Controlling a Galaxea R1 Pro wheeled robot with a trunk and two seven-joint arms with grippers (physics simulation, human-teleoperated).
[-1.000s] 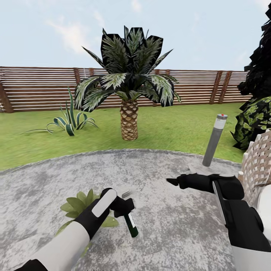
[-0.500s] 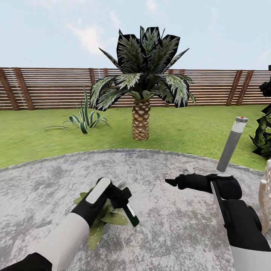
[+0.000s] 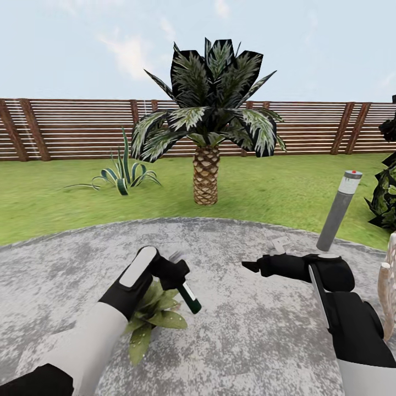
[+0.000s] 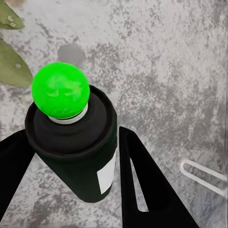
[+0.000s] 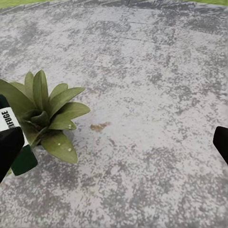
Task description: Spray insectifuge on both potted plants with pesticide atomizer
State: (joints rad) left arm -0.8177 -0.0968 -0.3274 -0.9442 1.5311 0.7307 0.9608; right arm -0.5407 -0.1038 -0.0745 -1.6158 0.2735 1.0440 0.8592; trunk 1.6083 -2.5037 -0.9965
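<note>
Change: your left gripper [image 3: 177, 273] has lifted slightly since 0.5 s ago; the camera has not shifted in that time, and your right gripper [image 3: 252, 266] sits where it was.
Surface: mottled grey paving [image 3: 247, 341], rounded at its far edge, with lawn [image 3: 66, 203] beyond.
Surroundings: brown slat fence [image 3: 77, 129] along the back, a palm [image 3: 207, 137] in the middle, a spiky clump [image 3: 122, 176] to its left, a grey bollard light [image 3: 338, 212] at right.
Left gripper: your fingers [image 4: 142, 190] are clamped on the atomizer [image 3: 188, 297], 1 on each side of the dark body.
Atomizer: held just above the plant's right-hand leaves; the wrist view shows a bright green ball on its end.
Axis: tilted, its free end pointing down and to the right toward the paving.
Right gripper: hovering over bare paving, well apart from the atomizer; you cannot tell whether it is open.
</note>
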